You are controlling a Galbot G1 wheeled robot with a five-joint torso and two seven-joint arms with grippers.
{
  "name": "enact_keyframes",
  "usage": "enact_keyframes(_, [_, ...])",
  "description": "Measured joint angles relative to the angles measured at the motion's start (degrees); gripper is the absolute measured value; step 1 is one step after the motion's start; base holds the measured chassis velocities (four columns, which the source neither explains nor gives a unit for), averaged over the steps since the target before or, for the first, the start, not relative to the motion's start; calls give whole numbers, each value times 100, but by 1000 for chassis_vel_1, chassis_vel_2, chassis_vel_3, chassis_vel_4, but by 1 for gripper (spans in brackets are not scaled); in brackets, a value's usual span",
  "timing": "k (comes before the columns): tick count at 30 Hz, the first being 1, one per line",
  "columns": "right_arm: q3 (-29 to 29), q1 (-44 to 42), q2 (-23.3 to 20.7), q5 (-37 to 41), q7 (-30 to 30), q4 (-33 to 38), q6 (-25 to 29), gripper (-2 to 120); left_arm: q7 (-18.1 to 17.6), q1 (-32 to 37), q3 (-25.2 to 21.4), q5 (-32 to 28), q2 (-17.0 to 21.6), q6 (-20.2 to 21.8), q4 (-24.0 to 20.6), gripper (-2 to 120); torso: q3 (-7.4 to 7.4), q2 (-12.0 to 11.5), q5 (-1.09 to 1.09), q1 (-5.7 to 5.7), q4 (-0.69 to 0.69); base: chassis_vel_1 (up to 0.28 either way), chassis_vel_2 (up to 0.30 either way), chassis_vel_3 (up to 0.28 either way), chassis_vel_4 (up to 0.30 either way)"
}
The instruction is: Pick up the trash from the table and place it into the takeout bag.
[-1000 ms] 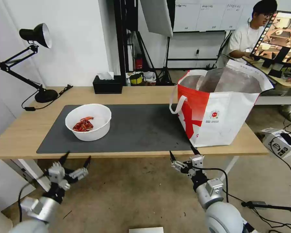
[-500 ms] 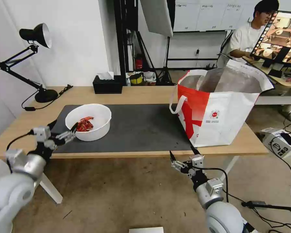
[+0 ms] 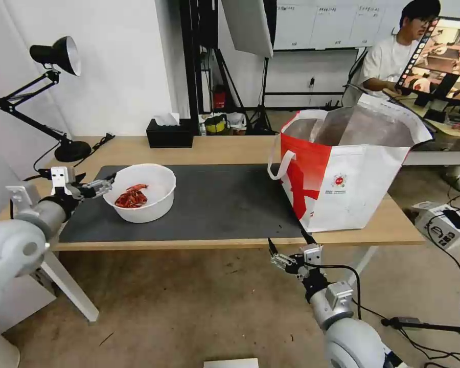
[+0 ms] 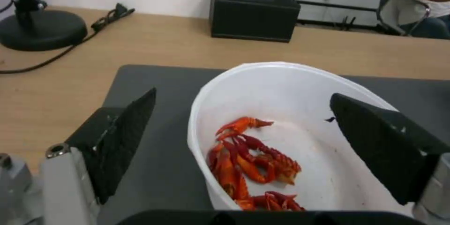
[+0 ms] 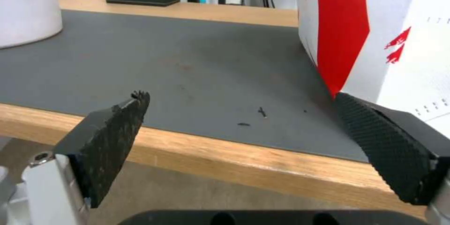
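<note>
Left gripper (image 3: pixel 98 183) has come up from below the table (image 3: pixel 230 149) edge to the bowl's (image 3: pixel 153 202) left rim, jaws wide apart; wrist view has one finger (image 4: pixel 124 137) outside the wall, the other over the inside. Bowl with red shells (image 3: pixel 131 197) sits on the mat (image 3: pixel 225 204), left half. Bag (image 3: pixel 352 179) stands upright on the right end. Right gripper (image 3: pixel 290 245) unchanged, parked below the front edge, spread open.

One white bowl (image 3: pixel 139 192) of red shells, one red-and-white takeout bag (image 3: pixel 345 170), one dark mat (image 3: pixel 214 204), one black tissue box (image 3: pixel 170 134), one desk lamp (image 3: pixel 51 97), on one tabletop (image 3: pixel 230 148). Two grippers.
</note>
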Motion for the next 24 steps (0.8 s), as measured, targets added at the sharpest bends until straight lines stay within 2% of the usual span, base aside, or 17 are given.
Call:
enact_keyframes(1, [0,0,0,0,0,0,0,100,0,0,0,0,0,0,0,100,0,0,0,0,0,0,0,0,0])
enact_keyframes(4, [0,0,0,0,0,0,0,100,-55,-177,53,-297,35,497,107,100,0,0,0,0,0,0,0,0,0])
enact_keyframes(5, [0,0,0,0,0,0,0,100,-55,-177,53,-297,35,497,107,100,0,0,0,0,0,0,0,0,0])
enact_keyframes(8, [0,0,0,0,0,0,1,100,-222,-399,101,-682,42,1085,204,100,0,1,-1,0,1,0,0,0,0])
enact_keyframes(9, [0,0,0,0,0,0,1,100,-222,-399,101,-682,42,1085,204,100,0,1,-1,0,1,0,0,0,0])
enact_keyframes(12, [0,0,0,0,-1,0,2,100,-326,-793,324,-837,15,1440,353,100,0,1,0,-1,0,0,0,0,0])
enact_keyframes(20, [0,0,0,0,0,0,2,100,-566,-1476,981,-1019,-25,1781,615,100,0,1,-1,-1,1,0,0,0,0])
enact_keyframes(22, [0,0,0,0,0,1,3,100,-798,-1875,1348,-1116,-68,1816,802,100,-1,1,3,-1,-1,0,0,0,0])
enact_keyframes(24, [0,0,0,0,0,0,3,100,-846,-1989,1469,-1133,-84,1837,874,100,0,1,2,-1,-1,0,0,0,0])
